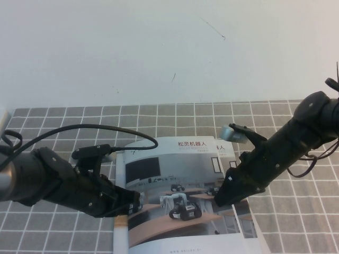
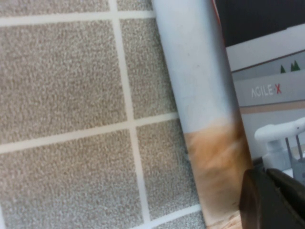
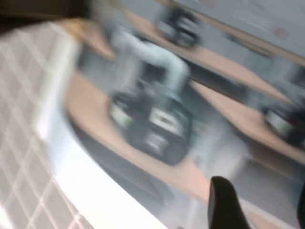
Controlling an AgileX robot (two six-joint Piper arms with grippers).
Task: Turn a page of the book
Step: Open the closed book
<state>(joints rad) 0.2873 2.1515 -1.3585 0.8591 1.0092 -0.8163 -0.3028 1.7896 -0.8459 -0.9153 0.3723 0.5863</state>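
The book (image 1: 175, 222) lies closed on the grey checked mat, near the front edge of the high view. Its cover page (image 1: 180, 164) faces up, showing robot arms on wooden desks, and bows up slightly along its far edge. My left gripper (image 1: 135, 202) rests at the book's left spine edge (image 2: 200, 95), its fingers (image 2: 267, 200) pressed together with nothing between them. My right gripper (image 1: 220, 200) hangs tip-down over the right part of the cover. One dark finger (image 3: 224, 205) shows in the right wrist view, wide apart from the other at the frame's edge, above the cover photo (image 3: 157, 95).
A second brochure (image 1: 249, 225) peeks out from under the book's right edge. The grey tiled mat (image 1: 63, 114) covers the near half of the table, with plain white surface (image 1: 159, 47) beyond it. A black cable (image 1: 79, 127) loops over the left arm.
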